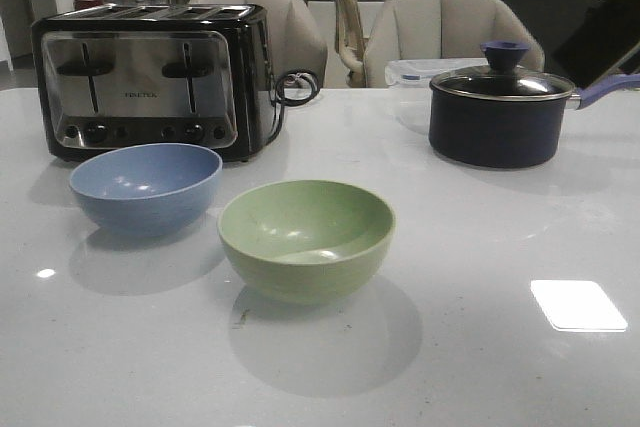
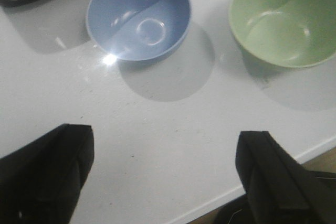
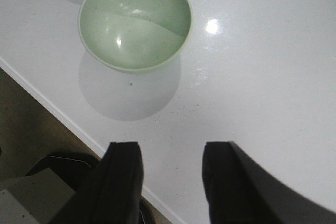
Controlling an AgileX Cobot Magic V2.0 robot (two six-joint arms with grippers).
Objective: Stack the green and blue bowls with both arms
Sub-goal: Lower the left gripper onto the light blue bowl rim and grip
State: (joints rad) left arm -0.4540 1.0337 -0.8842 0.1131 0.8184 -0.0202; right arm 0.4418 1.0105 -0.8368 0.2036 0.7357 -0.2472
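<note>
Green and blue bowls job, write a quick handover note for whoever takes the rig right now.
Left pincer: open, empty, above the table's near edge.
Right pincer: open, empty, also at the near edge.
Blue bowl stands upright in front of the toaster; green bowl upright to its right, apart from it.
Done: nothing grasped or stacked.
Left: pick up one bowl and nest it in the other.

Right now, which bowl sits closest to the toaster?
The blue bowl, just in front of the toaster. The green bowl sits farther forward and to its right.

Found only 1 small dark brand mark, centred on the toaster (image 1: pixel 150 77) front panel, too small and blurred to make out.
</note>
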